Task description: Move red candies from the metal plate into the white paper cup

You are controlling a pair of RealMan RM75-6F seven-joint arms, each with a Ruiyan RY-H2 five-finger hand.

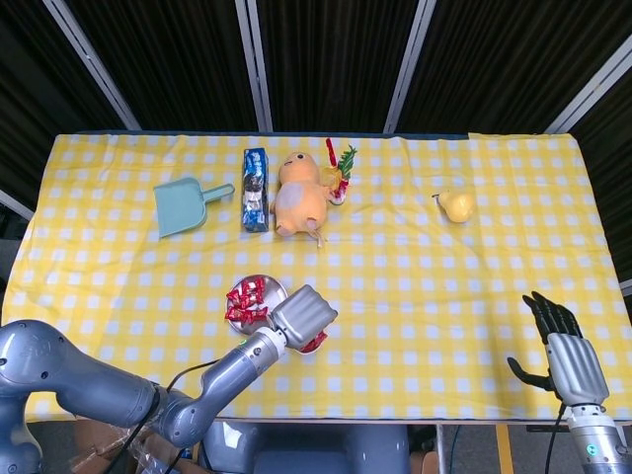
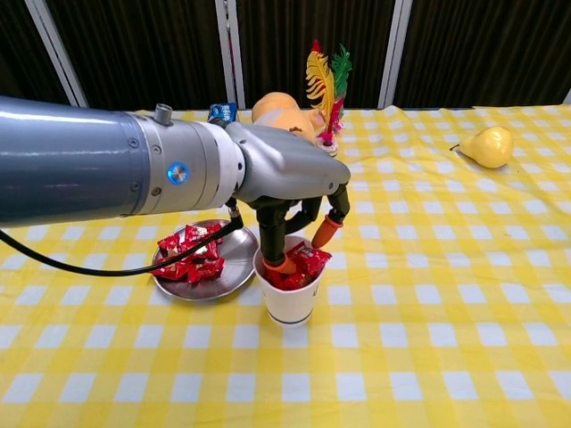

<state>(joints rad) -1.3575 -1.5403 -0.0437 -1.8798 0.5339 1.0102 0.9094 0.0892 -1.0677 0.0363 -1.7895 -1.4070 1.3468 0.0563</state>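
Note:
The metal plate (image 2: 234,272) holds several red candies (image 2: 189,254) left of the white paper cup (image 2: 290,305), which is full of red candies. My left hand (image 2: 285,178) hangs directly over the cup and has opened its orange fingertips and let go of a red candy (image 2: 310,258), right at the cup's mouth. From the head camera the left hand (image 1: 304,314) covers most of the cup and the plate (image 1: 274,285) shows beside it. My right hand (image 1: 563,355) rests near the table's front right corner, fingers apart and holding nothing.
Along the back of the yellow checked cloth stand a teal dustpan (image 1: 183,205), a blue box (image 1: 255,188), an orange plush toy (image 1: 296,193) and a feather ornament (image 1: 338,170). A yellow pear (image 1: 456,205) lies at the back right.

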